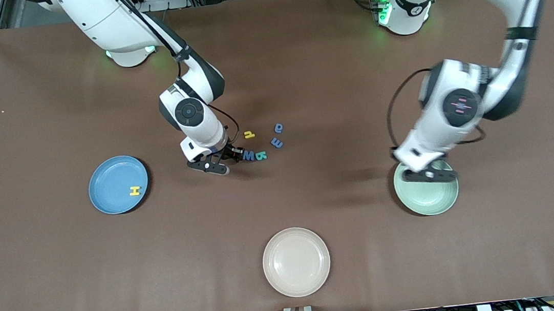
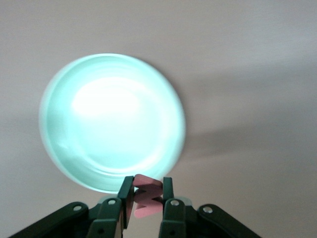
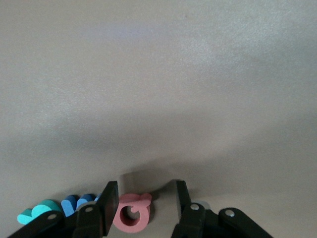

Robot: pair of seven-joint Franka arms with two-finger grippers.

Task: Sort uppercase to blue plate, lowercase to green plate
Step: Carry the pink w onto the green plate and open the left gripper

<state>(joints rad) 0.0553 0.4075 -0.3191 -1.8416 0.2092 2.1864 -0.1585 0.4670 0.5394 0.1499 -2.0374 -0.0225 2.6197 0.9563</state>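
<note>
Brown matte table (image 1: pixel 63 281), metal frame rails and cables along the robots' edge, an orange bag by the left arm's base. Blue plate (image 1: pixel 106 194) sits toward the right arm's end with the yellow H (image 1: pixel 134 191) lying flat in it, crossbar roughly across the table's length. Cream plate (image 1: pixel 296 261) is nearest the front camera, mid-table. Green plate (image 1: pixel 428 196) sits toward the left arm's end. Loose letters cluster mid-table: yellow h (image 1: pixel 249 134), blue a (image 1: pixel 279 128), blue m (image 1: pixel 276 142), blue W (image 1: pixel 248 155) and teal B (image 1: pixel 261 155) side by side, touching. Right arm bends down from its base, wrist near vertical, right gripper (image 3: pixel 143 208) low at the table beside the W; fingers apart, straddling the red Q (image 3: pixel 132 212), which lies flat, tail toward one finger, not clamped as far as visible. Left arm folds at the elbow, left gripper (image 2: pixel 147 198) hangs over the green plate's rim, fingers pinched on the red w (image 2: pixel 146 197), held on edge with its long axis along the fingers.
</note>
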